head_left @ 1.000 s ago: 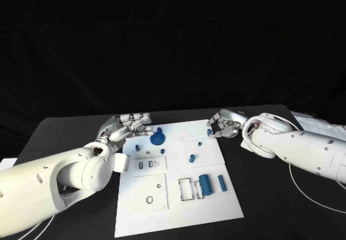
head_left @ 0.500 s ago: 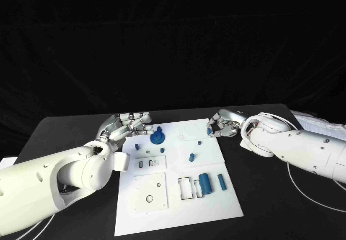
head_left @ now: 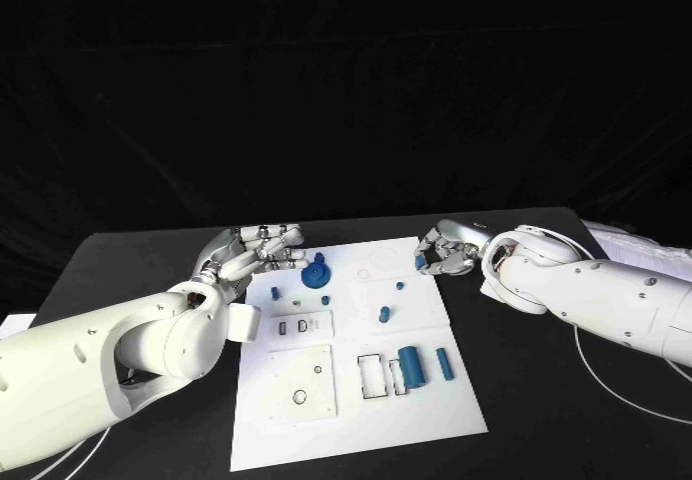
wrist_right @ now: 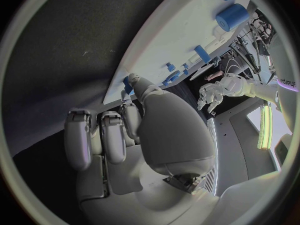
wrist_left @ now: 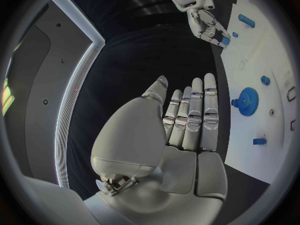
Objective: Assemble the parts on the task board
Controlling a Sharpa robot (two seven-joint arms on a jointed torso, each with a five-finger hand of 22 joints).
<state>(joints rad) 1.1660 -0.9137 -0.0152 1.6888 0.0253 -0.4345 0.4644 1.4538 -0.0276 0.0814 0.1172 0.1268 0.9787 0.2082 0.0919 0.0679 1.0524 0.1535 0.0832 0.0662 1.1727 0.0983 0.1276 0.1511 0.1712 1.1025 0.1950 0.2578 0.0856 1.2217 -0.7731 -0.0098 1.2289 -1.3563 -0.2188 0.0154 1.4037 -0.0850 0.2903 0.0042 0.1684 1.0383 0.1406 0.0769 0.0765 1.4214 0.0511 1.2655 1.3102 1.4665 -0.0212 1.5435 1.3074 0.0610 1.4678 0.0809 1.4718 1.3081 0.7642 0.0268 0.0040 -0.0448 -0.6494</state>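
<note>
Task board first: the white rectangular plate (head_left: 361, 350) lies flat in the middle of the black worktop (head_left: 548, 400), long side running away from the robot. Small blue plastic parts are scattered on it. A blue gear with a knob (head_left: 316, 272) stands near the far left corner, with a couple of short blue pegs (head_left: 327, 299) just beside it. Closer to the robot, a blue cylinder (head_left: 411, 368) lies next to a slimmer blue bar (head_left: 444, 365), beside a black-outlined rectangular slot (head_left: 372, 378). One more small blue peg (head_left: 384, 315) sits around the middle of the plate.

Left hand (head_left: 257, 254) hovers at the far left edge of the board, just beside the gear. In the left wrist view its fingers (wrist_left: 195, 117) are straight and side by side, with nothing in them, so it's released.

Right hand (head_left: 444, 255) is at the far right edge of the board with fingers curled in. A small blue piece (head_left: 420, 264) shows at its fingertips, and it looks pinched there, right over the board's edge.
</note>
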